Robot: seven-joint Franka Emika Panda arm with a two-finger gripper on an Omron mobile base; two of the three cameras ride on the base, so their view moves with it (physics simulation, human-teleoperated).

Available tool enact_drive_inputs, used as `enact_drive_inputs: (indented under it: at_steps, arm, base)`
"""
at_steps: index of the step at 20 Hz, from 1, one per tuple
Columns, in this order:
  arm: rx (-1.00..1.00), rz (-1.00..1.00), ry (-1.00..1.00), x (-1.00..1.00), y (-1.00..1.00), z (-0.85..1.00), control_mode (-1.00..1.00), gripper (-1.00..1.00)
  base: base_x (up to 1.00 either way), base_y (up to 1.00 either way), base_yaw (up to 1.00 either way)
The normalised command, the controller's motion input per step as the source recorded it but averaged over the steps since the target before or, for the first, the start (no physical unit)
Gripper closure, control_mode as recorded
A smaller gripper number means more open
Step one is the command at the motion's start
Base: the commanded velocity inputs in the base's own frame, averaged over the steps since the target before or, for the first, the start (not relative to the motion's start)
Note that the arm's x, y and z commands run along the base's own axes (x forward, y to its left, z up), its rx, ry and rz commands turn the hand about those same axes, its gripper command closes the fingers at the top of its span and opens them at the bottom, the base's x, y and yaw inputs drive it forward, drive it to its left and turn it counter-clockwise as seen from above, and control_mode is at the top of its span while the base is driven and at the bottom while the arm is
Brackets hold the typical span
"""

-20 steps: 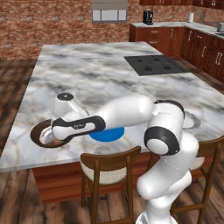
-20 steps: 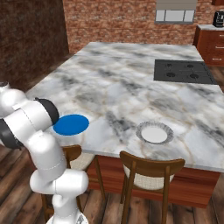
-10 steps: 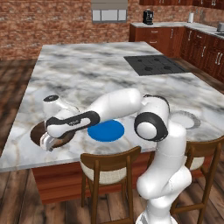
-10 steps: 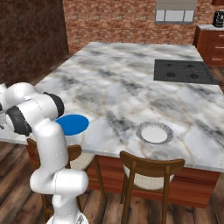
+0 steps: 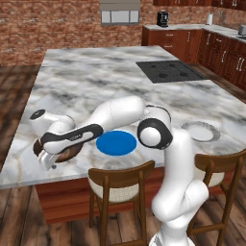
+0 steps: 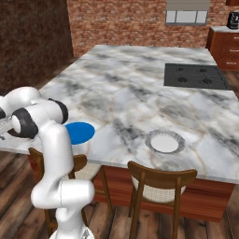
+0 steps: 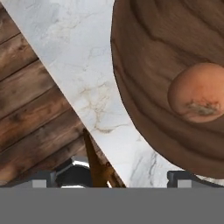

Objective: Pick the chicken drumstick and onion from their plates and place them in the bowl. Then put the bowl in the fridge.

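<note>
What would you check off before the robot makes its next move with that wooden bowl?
1. Onion in the bowl: ok, a round reddish-brown ball lies inside it.
2. Chicken drumstick in the bowl: cannot tell, the hand view covers just part of the bowl's inside.
3. Blue plate emptied: ok, nothing lies on it.
4. Pale plate emptied: ok, bare as well.
5. Gripper placed to take the bowl: cannot tell; it hangs at the counter's edge beside the bowl, but the finger tips are barely visible, so open or shut is unclear.
6. Bowl fully on the counter: ok, though it sits near the edge.
</note>
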Motion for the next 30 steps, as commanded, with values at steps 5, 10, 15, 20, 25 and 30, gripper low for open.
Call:
enact_drive_inputs:
  at_steps: [5,10,15,20,25,30]
  arm:
    - [-0.02,0.0,-0.07,0.12,0.0,-0.22,-1.0,-1.0]
    - [0.0,0.0,-0.09,0.18,-0.01,-0.18,-1.0,-1.0]
    - [0.0,0.0,-0.1,0.13,-0.03,-0.15,-1.0,-1.0]
    - [0.03,0.0,-0.06,0.1,-0.03,-0.18,-1.0,-1.0]
    - [0.11,0.0,-0.02,0.12,-0.06,-0.22,-1.0,-1.0]
    - [0.08,0.0,0.0,0.22,-0.01,-0.12,-1.0,-1.0]
  base:
    - [0.0,0.0,0.0]
    - [0.0,0.0,0.0]
    - [0.0,0.0,0.0]
    - [0.0,0.0,0.0]
    - [0.0,0.0,0.0]
    - [0.0,0.0,0.0]
